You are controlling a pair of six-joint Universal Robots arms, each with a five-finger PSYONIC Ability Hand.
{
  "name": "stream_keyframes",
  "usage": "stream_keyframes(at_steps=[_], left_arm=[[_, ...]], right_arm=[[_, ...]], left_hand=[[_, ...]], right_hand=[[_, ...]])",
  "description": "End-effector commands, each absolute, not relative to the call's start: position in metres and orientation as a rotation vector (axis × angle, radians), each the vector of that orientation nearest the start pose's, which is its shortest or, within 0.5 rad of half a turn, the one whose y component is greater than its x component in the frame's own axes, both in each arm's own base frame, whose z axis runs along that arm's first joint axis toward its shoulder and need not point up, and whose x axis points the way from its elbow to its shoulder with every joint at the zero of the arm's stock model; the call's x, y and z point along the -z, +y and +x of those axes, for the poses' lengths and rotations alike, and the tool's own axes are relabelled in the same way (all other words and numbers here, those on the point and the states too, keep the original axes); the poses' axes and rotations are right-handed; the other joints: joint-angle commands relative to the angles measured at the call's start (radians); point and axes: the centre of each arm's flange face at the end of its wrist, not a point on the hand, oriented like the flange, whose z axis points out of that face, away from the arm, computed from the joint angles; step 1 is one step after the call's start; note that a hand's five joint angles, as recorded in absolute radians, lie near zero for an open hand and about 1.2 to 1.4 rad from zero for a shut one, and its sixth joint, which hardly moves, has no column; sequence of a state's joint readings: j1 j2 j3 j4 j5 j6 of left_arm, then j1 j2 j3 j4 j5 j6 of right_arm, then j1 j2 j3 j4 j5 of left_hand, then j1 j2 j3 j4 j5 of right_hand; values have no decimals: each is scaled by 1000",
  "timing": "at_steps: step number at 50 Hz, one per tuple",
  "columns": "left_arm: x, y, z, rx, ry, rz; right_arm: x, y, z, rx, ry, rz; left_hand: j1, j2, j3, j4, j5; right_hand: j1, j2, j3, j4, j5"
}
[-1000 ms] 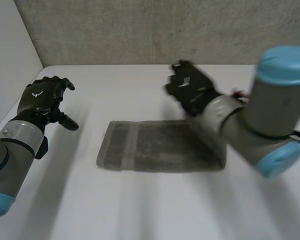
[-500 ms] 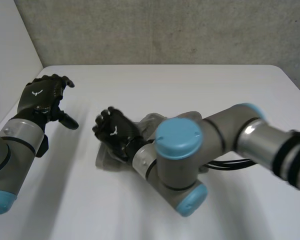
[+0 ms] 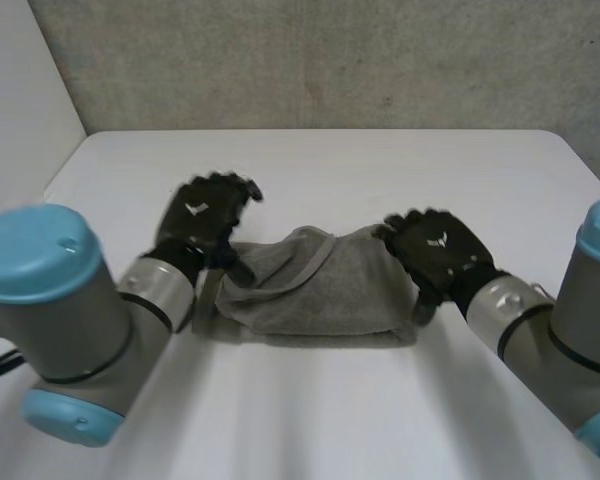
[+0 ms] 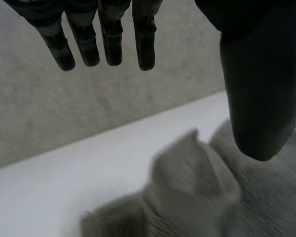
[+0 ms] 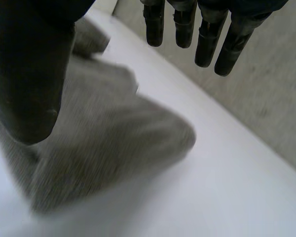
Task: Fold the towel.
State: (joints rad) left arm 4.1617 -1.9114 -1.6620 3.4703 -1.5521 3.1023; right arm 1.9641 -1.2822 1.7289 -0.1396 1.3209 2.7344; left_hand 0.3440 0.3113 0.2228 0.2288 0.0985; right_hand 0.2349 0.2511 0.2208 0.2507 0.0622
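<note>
Nothing can be read as words or numbers. There is only a small white mark (image 3: 194, 209) on the left hand (image 3: 208, 228), and another on the right hand (image 3: 452, 258).

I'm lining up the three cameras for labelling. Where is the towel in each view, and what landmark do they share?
Head view: the towel lies rumpled on the table, between the left hand and the right hand.
Left wrist view: towel bunched below the left hand's thumb.
Right wrist view: towel heaped below the right hand's thumb.
Shared landmark: the grey wall beyond the table's far edge.
</note>
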Motion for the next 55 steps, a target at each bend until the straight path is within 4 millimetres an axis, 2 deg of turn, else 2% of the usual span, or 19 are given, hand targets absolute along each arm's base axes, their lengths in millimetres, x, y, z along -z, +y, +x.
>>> stream_keyframes(at_steps=[1, 3, 8, 14, 16, 17, 19, 20, 21, 24, 30, 33, 35, 38, 42, 48, 55], left_arm=[[-162, -229, -321, 2201, 2673, 806], [-157, -231, -324, 2187, 2675, 797], [-147, -245, -324, 2155, 2632, 672], [-140, -247, -324, 2131, 2629, 652], [-138, -245, -327, 2137, 2621, 649], [-138, -245, -327, 2137, 2621, 649], [-143, -250, -327, 2189, 2562, 568], [-143, -250, -327, 2189, 2562, 568], [-145, -253, -325, 2207, 2530, 512], [-148, -260, -319, 2218, 2485, 429], [-145, -264, -317, 2209, 2476, 402], [-135, -270, -313, 2166, 2479, 399], [-125, -281, -303, 2100, 2460, 392], [-124, -283, -298, 2074, 2446, 394], [-117, -273, -294, 2010, 2445, 448], [-133, -257, -294, 2046, 2439, 469], [-129, -246, -289, 2003, 2458, 494]], right_arm=[[-158, -229, 258, 1665, 2154, -1170], [-148, -227, 258, 1664, 2149, -1207], [-137, -228, 261, 1676, 2130, -1247], [-129, -226, 262, 1653, 2136, -1258], [-127, -227, 263, 1646, 2134, -1269], [-127, -227, 263, 1646, 2134, -1269], [-126, -226, 265, 1650, 2102, -1315], [-126, -226, 265, 1650, 2101, -1315], [-125, -226, 266, 1652, 2082, -1348], [-124, -224, 266, 1650, 2067, -1408], [-122, -223, 265, 1651, 2068, -1439], [-122, -223, 265, 1650, 2070, -1441], [-123, -223, 264, 1652, 2073, -1441], [-124, -223, 263, 1648, 2080, -1443], [-125, -222, 260, 1639, 2090, -1458], [-126, -222, 252, 1620, 2107, -1527], [-131, -229, 243, 1628, 2145, -1502]], left_hand=[[-75, -42, -48, -54, -4], [-69, -36, -48, -54, 2], [-63, -30, -48, -54, 8], [-63, -30, -48, -54, 8], [-66, -33, -48, -54, 5], [-66, -33, -48, -54, 5], [-66, -33, -48, -54, 5], [-66, -33, -48, -54, 5], [-66, -33, -48, -54, 5], [-63, -30, -48, -54, 8], [-63, -30, -48, -54, 8], [-63, -30, -48, -54, 8], [-63, -30, -48, -54, 8], [-63, -30, -48, -54, 8], [-66, -33, -48, -54, 5], [-66, -33, -48, -54, 5], [-66, -33, -48, -54, 5]], right_hand=[[-38, -55, -46, -76, -40], [87, 71, -46, -76, 86], [152, 136, -46, -76, 150], [329, 312, -46, -76, 327], [656, 639, -46, -76, 654], [657, 641, -46, -76, 656], [1058, 1042, -46, -76, 1056], [1060, 1043, -46, -76, 1058], [1160, 1144, -46, -76, 1159], [1161, 1145, -46, -76, 1160], [1161, 1145, -46, -76, 1160], [1161, 1145, -46, -76, 1160], [1161, 1145, -46, -76, 1160], [1161, 1145, -46, -76, 1160], [1161, 1145, -46, -76, 1160], [1161, 1145, -46, -76, 1160], [1161, 1145, -46, -76, 1160]])
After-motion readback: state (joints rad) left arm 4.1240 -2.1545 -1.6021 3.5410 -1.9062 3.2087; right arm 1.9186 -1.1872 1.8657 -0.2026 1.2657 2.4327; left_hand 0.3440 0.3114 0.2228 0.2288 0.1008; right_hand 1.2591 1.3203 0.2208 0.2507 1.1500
